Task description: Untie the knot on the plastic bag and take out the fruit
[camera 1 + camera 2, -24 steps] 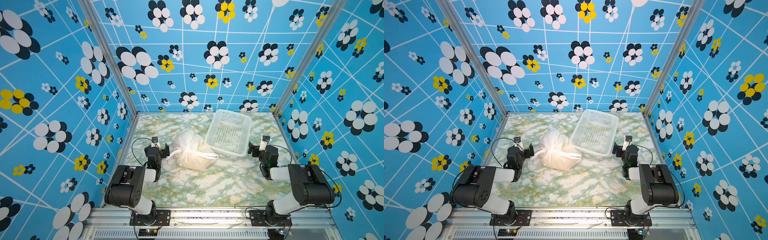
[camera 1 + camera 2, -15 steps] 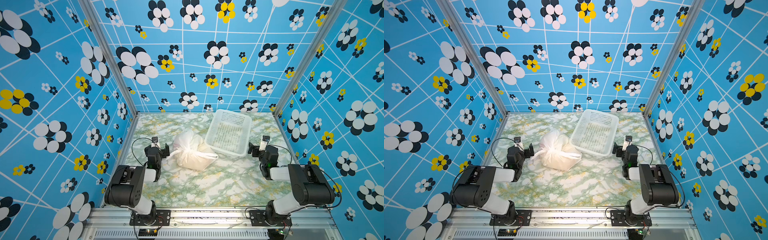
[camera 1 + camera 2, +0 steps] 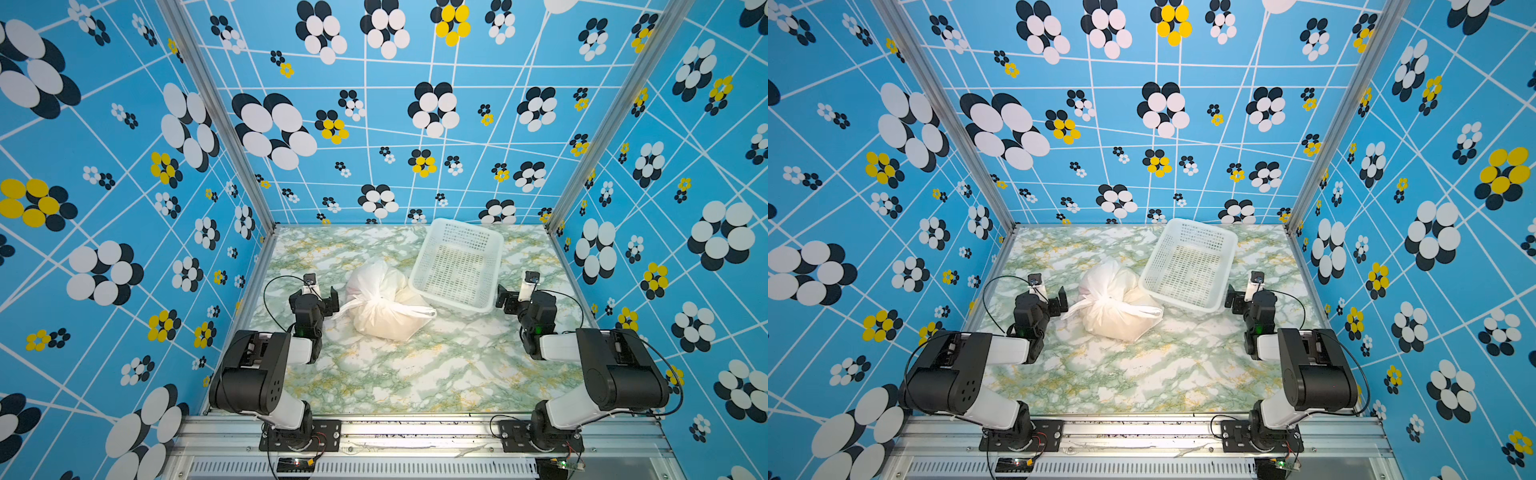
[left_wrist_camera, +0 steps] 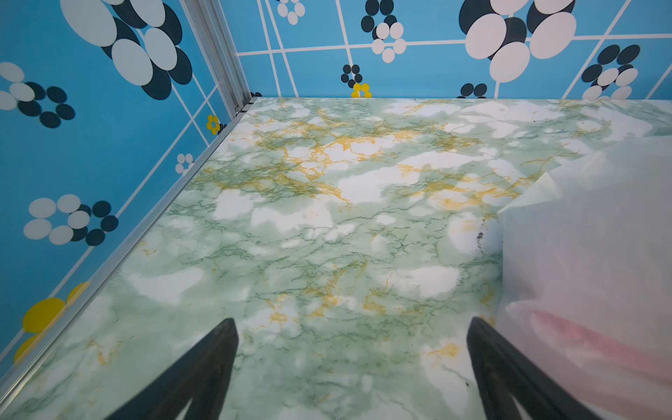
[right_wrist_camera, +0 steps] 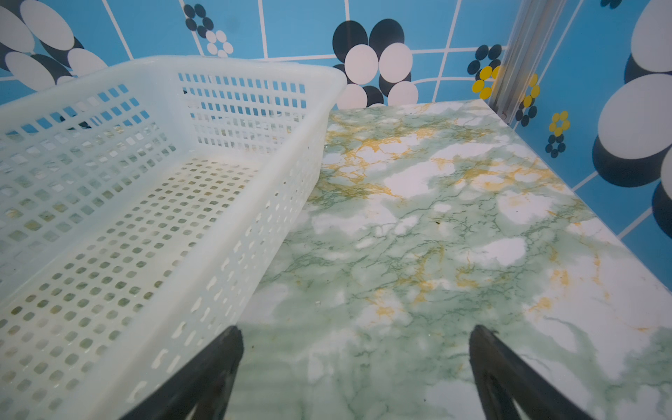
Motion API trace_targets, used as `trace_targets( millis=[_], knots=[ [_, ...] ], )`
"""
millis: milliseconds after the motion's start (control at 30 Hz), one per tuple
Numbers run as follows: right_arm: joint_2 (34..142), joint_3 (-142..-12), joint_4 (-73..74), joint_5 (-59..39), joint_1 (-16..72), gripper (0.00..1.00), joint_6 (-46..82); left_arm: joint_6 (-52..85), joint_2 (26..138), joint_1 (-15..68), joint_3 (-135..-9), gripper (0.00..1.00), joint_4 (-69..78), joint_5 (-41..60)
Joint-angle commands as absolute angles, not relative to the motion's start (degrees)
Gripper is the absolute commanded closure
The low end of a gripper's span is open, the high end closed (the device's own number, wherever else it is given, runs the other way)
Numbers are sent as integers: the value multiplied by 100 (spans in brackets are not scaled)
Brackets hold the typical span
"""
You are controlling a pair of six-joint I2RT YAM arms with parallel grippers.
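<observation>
The counter is slick, so a sideways tug would likely drag the light plastic bag into the basket close beside it, rather than loosen anything. The left tool, just beside the bag, and the right tool, by the basket, both stand apart and empty. Pinching thin film could tear it. Pulling the wrong loop would tighten the knot. The fruit is only a pink blush inside.

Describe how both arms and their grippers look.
Matching pair: left arm and right arm have bulky black joint housings, white links, black base plates, a looping thin black cable, a green wrist light. Black tapering jaws on left gripper and right gripper.
</observation>
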State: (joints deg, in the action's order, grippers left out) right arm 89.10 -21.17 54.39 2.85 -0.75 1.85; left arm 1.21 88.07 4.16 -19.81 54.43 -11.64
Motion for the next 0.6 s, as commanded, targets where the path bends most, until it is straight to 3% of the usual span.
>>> trace_targets(
  millis=[0, 167, 267, 367, 467, 567],
  knots=[
    [8908, -2129, 5424, 492, -19, 1, 176, 35, 8877, 439, -2043, 1, 5564, -1257],
    [8636, -1552, 6282, 1293, -24, 1, 460, -42, 8677, 448, -2061, 1, 5408, -1135],
    [8009, -1296, 6200, 1521, -15, 1, 508, -71, 7808, 761, -2321, 1, 4207, -2007],
    [6936, -1275, 5294, 1751, 0, 1, 685, 388, 6951, 905, -2688, 1, 2915, -2247],
    [5730, -1658, 3480, 2220, -8, 1, 2254, 879, 6135, 913, -3080, 1, 1719, -1377],
    [5000, -2011, 2352, 1630, -4, 1, 3033, 1507, 5402, 914, -3243, 1, 1028, -572]
  ],
)
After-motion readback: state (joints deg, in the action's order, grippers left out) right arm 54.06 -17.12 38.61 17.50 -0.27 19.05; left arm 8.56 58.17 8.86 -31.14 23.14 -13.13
